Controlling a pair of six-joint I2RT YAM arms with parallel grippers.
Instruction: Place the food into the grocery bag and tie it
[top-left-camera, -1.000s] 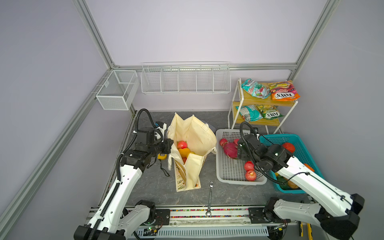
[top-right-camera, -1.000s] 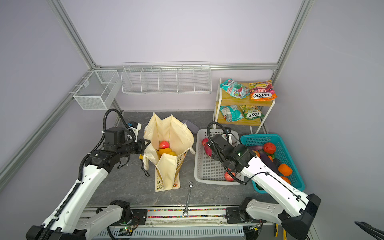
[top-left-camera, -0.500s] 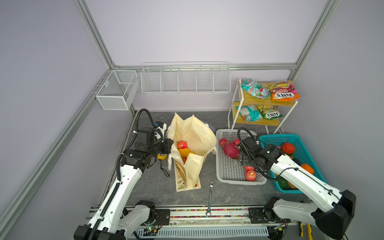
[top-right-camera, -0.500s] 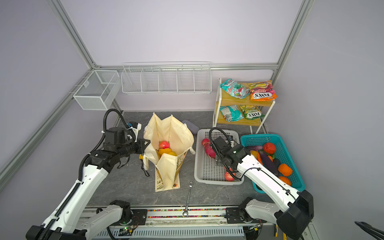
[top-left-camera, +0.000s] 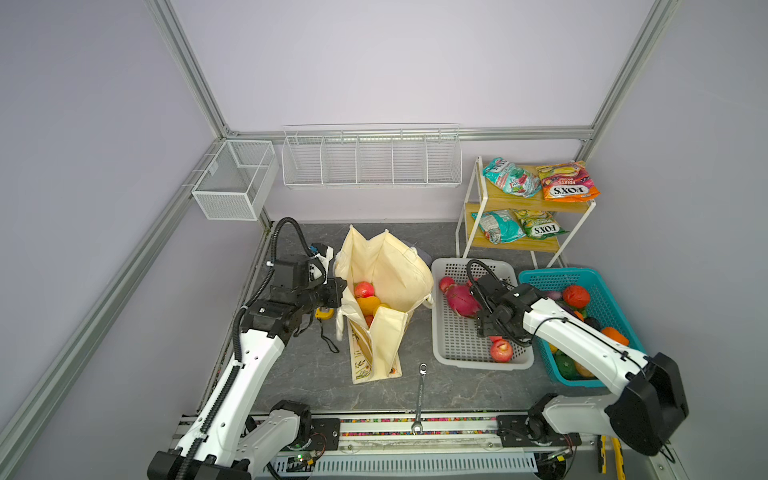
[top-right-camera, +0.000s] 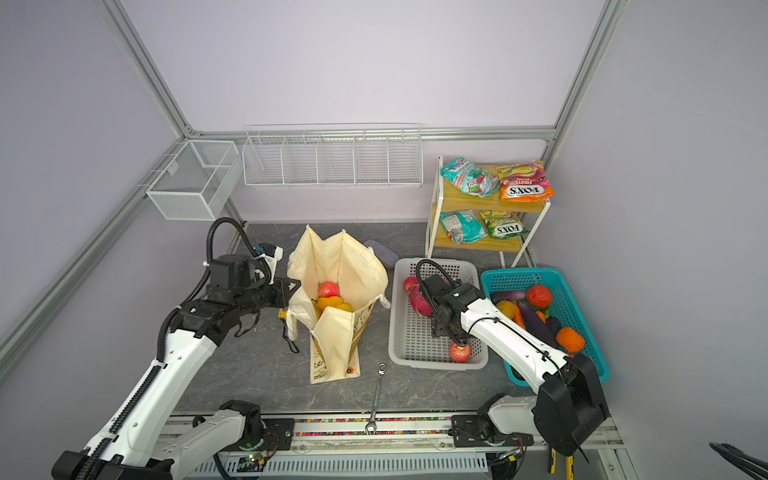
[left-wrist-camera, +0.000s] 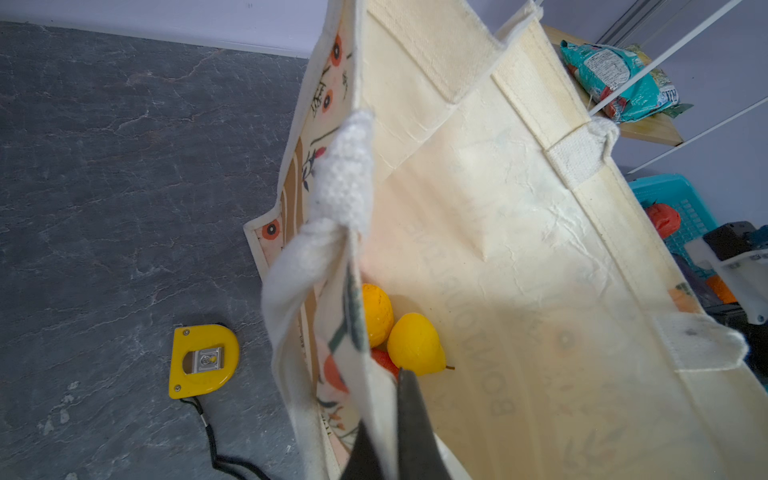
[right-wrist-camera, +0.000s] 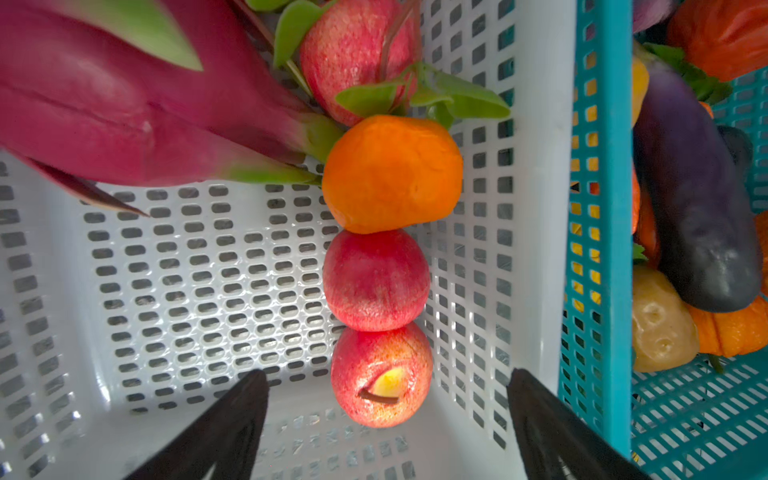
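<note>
The right gripper (right-wrist-camera: 386, 376) has come down towards the apple in the basket's (top-left-camera: 457, 340) near right corner, jaws wide. Lower straight, clear of the wall and the neighbouring apple (right-wrist-camera: 376, 280), then close. The left gripper (left-wrist-camera: 388, 432), pinching the bag's (top-left-camera: 390, 266) rim at the worktop's (top-left-camera: 299, 374) middle, holds the mouth open.

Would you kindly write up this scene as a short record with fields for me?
Left claw: shut on the grocery bag rim
Right claw: open, above a red apple in the grey basket
In bag: red fruit, orange fruit, yellow fruit
Also in grey basket: dragon fruit, orange, more apples
Teal basket: eggplant, potato, others
Shelf: four snack packets
Loose on table: tape measure, wrench
</note>
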